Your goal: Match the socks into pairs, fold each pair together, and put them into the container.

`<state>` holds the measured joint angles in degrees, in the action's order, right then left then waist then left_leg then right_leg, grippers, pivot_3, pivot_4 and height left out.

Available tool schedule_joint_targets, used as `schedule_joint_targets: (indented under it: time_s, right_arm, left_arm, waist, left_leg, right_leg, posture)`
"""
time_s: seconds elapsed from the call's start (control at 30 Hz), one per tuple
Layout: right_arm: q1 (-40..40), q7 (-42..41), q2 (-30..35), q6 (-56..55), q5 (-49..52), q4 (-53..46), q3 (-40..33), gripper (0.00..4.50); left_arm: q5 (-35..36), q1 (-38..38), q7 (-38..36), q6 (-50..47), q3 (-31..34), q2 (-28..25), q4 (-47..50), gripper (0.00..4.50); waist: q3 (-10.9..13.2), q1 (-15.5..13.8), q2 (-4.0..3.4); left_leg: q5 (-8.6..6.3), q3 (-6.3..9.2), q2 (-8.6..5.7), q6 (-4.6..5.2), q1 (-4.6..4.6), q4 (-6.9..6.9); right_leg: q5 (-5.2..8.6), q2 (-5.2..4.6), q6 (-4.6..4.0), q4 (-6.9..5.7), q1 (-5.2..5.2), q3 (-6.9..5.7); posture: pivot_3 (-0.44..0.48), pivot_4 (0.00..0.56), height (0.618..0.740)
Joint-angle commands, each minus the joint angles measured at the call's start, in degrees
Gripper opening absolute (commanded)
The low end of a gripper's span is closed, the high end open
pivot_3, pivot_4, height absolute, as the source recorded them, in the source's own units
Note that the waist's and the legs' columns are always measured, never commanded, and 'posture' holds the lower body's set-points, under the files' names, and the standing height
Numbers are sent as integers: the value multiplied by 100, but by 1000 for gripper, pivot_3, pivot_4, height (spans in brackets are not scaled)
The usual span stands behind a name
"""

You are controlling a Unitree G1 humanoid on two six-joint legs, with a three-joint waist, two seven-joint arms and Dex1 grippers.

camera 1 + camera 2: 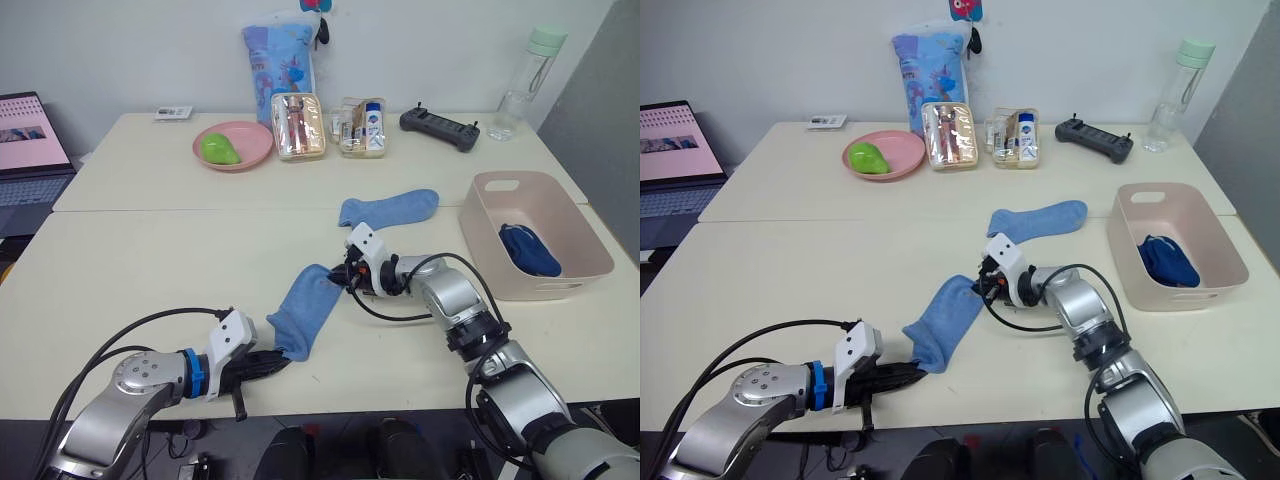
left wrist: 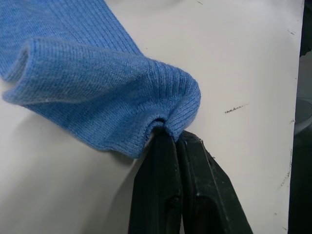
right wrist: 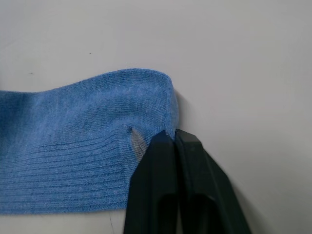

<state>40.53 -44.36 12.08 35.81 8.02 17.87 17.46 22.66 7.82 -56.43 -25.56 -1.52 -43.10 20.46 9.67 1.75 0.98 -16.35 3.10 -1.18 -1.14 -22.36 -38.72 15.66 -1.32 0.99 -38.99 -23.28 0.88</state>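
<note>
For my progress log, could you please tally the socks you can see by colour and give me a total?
Sky blue socks: 2, one pinched at both ends by the left pincer and right pincer, one lying free on the table.
Dark blue socks: a bundle in the container; count within it cannot be told, at least 1.
Total: at least 3.

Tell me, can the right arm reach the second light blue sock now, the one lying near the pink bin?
Probably not yet. The right gripper is shut on the near sock, as is the left gripper. The far sock lies uncovered beyond it, so releasing first should free the way.
</note>
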Motion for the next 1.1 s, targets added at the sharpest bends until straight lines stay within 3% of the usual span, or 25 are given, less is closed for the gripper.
schedule_joint_targets:
  time_s: [0.03,0.17,0.33,0.47,0.7,0.93,1.1]
  right_arm:
    - [-235,-38,234,218,167,-788,-249,25]
    - [-999,200,813,623,142,-2181,-523,25]
    - [-1933,636,1039,1498,413,-3732,-1016,25]
    - [-2450,1428,675,2184,500,-4548,-1552,25]
    - [-2875,2006,436,2770,682,-5304,-1761,25]
    - [-2524,1918,455,2391,778,-4678,-1410,25]
    - [-1826,1205,482,1759,890,-3685,-815,25]
  left_arm:
    - [73,-57,182,61,145,132,145,0]
    - [107,-391,634,4,332,502,-35,0]
    - [1,-594,868,111,342,724,-311,0]
    - [67,-711,874,-2,270,839,-437,0]
    - [155,-782,853,-155,272,847,-530,0]
    - [411,-494,532,-578,-54,636,213,0]
    - [521,-443,604,-955,-310,568,745,0]
  waist:
    - [0,-4,0]
    - [0,-76,0]
    - [-1,-28,-2]
    - [-1,-1,-2]
    - [-1,-14,-2]
    - [-1,5,-2]
    - [-1,3,-2]
  left_leg:
    - [0,0,0,0,0,0]
    - [-1,9,-4,1,-10,-4]
    - [0,6,-2,1,-5,1]
    - [0,7,3,1,-5,4]
    - [0,10,-2,1,-6,4]
    - [0,5,-2,1,-2,4]
    - [0,6,-2,1,0,4]
  right_leg:
    - [0,0,0,0,0,0]
    - [0,-6,1,5,0,-7]
    - [0,-4,1,1,-1,-4]
    - [1,1,2,0,-1,-3]
    - [1,1,2,1,0,-4]
    - [2,1,2,1,1,-1]
    - [2,2,2,1,2,-3]
  posture:
    - [0,150,740]
    - [0,150,740]
    - [0,150,740]
    - [0,150,740]
    - [0,150,740]
    - [0,150,740]
    - [0,150,740]
